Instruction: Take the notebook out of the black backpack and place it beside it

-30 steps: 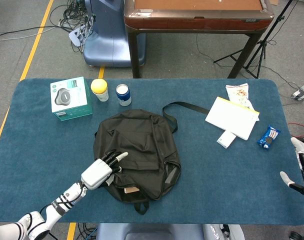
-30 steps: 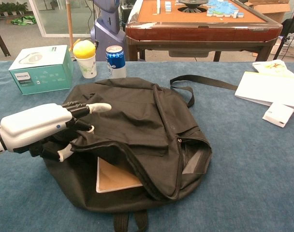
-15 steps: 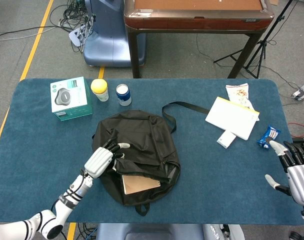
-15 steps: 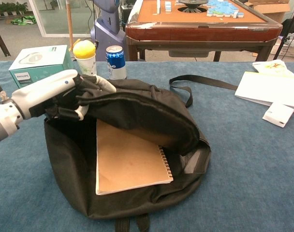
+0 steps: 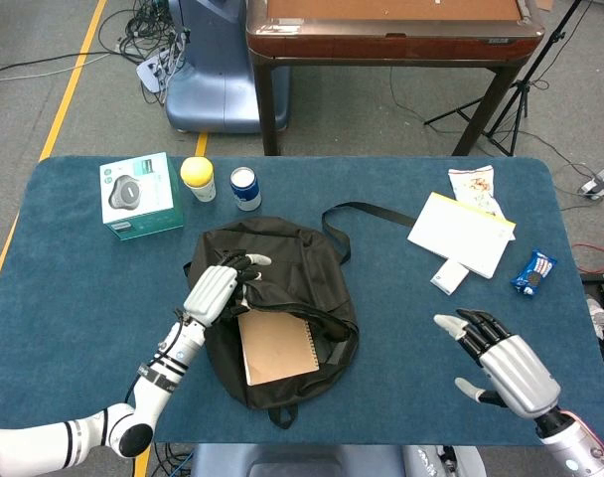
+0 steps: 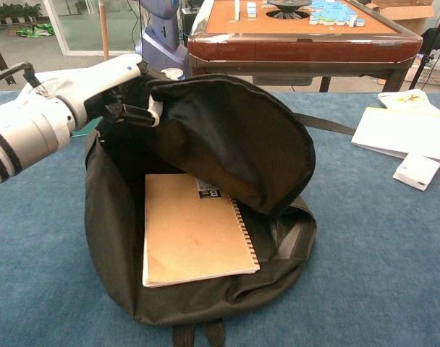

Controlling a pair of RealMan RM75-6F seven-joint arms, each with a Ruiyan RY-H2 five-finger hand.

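The black backpack (image 5: pixel 282 298) (image 6: pixel 227 137) lies in the middle of the blue table, its front flap lifted. My left hand (image 5: pixel 218 289) (image 6: pixel 111 87) grips the flap's edge and holds it raised and folded back. Inside lies a tan spiral notebook (image 5: pixel 277 346) (image 6: pixel 195 231), flat and mostly uncovered. My right hand (image 5: pixel 501 360) hovers open above the table, well to the right of the bag, fingers spread. It does not show in the chest view.
A teal box (image 5: pixel 140 196), a yellow-lidded cup (image 5: pixel 198 178) and a blue can (image 5: pixel 245 188) stand behind the bag. A white and yellow book (image 5: pixel 462 234) (image 6: pixel 404 134), a small white box (image 5: pixel 449 277) and snack packets (image 5: pixel 533 272) lie at the right. The backpack strap (image 5: pixel 367 211) trails toward them.
My left hand has lifted the flap higher and further back, uncovering more of the notebook. My right hand has moved in from the table's right edge toward the bag.
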